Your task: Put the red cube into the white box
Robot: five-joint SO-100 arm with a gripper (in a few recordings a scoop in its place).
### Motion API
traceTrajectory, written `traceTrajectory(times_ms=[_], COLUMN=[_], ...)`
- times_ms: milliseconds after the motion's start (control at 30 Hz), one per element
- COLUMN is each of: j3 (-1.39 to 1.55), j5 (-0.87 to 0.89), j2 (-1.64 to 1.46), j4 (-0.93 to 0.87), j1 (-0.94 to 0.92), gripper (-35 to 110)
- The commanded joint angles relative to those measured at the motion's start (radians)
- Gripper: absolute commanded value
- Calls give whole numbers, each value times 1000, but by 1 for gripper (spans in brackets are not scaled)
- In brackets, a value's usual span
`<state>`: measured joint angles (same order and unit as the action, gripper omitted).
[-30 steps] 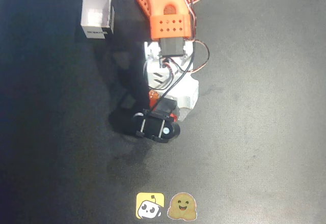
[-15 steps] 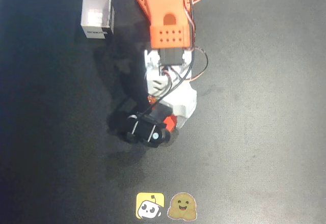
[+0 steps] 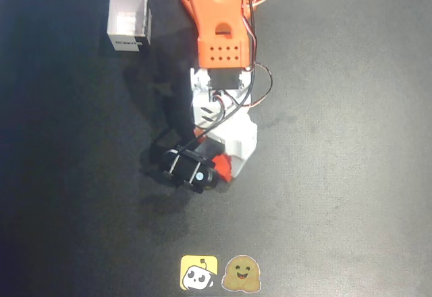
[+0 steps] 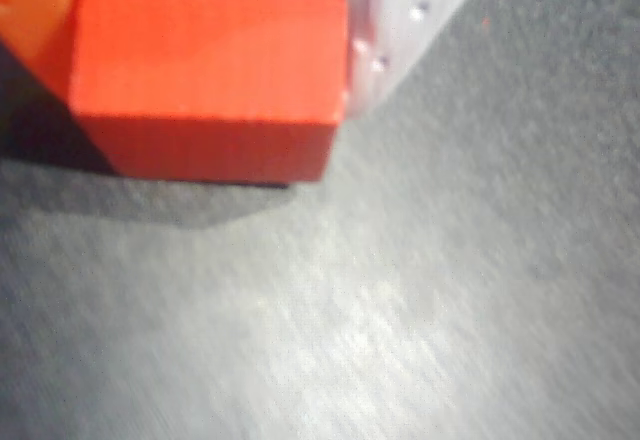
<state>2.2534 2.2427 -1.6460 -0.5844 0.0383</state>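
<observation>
tool (image 3: 216,169) turned slightly, red cube (image 4: 210,70) carried along

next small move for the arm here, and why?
Probably lift and swing toward the white box. The red cube sits between the gripper fingers, seemingly gripped, while the box stands apart at upper left in the overhead view.

A dark grey table (image 3: 351,175) with two cartoon stickers (image 3: 219,273) at its near edge

in the wrist view the red cube (image 4: 210,60) is cut off by the top edge and the surface (image 4: 420,310) is blurred. in the overhead view the cube is largely hidden beneath the end effector (image 3: 219,165).
</observation>
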Motion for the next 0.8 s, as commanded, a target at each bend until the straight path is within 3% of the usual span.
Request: traceTrajectory(times_ms=[0,233,400,600,767], j3=[-51,-77,-81,-86,-69], j5=[-8,-34,-215,-390,-383], j2=[-117,-408,-551,-601,-643], j4=[-187,-532,-716,-844,-928], j1=[-51,-282,-661,-1091,-1226], gripper=[0,0,0,0,0])
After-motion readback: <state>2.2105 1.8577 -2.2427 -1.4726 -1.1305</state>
